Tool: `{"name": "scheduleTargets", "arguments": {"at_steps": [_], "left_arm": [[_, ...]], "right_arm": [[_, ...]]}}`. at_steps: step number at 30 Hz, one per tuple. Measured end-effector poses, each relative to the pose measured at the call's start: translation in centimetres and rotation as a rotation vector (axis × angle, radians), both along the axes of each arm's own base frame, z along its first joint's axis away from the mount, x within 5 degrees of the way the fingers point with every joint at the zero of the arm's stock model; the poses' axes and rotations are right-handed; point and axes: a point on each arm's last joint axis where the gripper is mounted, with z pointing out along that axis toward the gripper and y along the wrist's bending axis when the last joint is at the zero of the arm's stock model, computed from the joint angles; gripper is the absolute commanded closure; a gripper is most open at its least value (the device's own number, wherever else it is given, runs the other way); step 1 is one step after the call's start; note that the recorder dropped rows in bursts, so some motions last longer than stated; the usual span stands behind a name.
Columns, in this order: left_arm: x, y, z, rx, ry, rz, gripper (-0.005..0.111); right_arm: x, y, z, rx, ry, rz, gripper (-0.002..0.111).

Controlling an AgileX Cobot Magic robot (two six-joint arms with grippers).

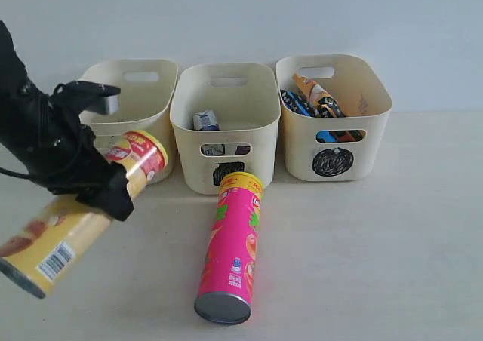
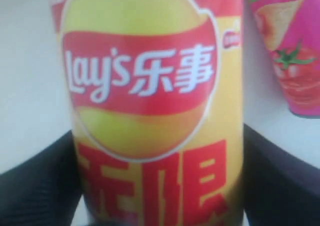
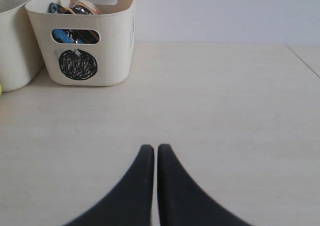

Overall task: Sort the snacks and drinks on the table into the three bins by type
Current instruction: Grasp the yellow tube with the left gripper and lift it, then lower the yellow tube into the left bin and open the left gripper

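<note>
At 9 o'clock, my left gripper [image 1: 106, 186] clamps the lifted yellow Lay's tube [image 1: 72, 239]; my right gripper [image 3: 156, 176] is closed, empty. Bags [image 1: 318, 93] fill the circle bin [image 1: 377, 126]; 2 tubes remain, the pink tube [image 1: 232, 250] at 6 o'clock.

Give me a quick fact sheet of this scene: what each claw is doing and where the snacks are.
Left gripper: shut on the yellow tube, which is tilted
Right gripper: shut, empty, over the table
Pink-red tube: lying on the table before the middle bin
Middle bin: a blue and white carton inside
Right bin: circle mark, blue bag and orange bag inside
Left bin: contents hidden
</note>
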Motion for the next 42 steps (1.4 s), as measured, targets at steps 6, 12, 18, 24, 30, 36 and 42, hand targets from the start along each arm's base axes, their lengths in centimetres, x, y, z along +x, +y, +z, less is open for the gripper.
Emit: {"name": "scheduleTargets", "arguments": {"at_steps": [6, 12, 18, 24, 30, 36, 42], "left_arm": [[2.0, -0.7, 5.3, -0.055, -0.130, 0.022, 0.102], [3.8, -0.8, 10.8, -0.076, -0.310, 0.058, 0.102], [6.9, 0.2, 13.0, -0.062, -0.411, 0.141, 0.102], [11.5, 1.7, 12.1, -0.089, -0.474, 0.253, 0.102], [15.6, 2.2, 9.9, -0.119, -0.566, 0.319, 0.102], [18.5, 1.9, 6.8, -0.103, -0.605, 0.320, 0.102], [20.6, 1.6, 3.8, -0.110, -0.613, 0.345, 0.102]], "right_arm": [[0.0, 0.0, 0.0, 0.000, 0.000, 0.000, 0.108], [0.0, 0.0, 0.0, 0.000, 0.000, 0.000, 0.108], [0.0, 0.0, 0.0, 0.000, 0.000, 0.000, 0.108], [0.0, 0.0, 0.0, 0.000, 0.000, 0.000, 0.108], [0.0, 0.0, 0.0, 0.000, 0.000, 0.000, 0.108], [0.0, 0.0, 0.0, 0.000, 0.000, 0.000, 0.108], [0.0, 0.0, 0.0, 0.000, 0.000, 0.000, 0.108]]}}
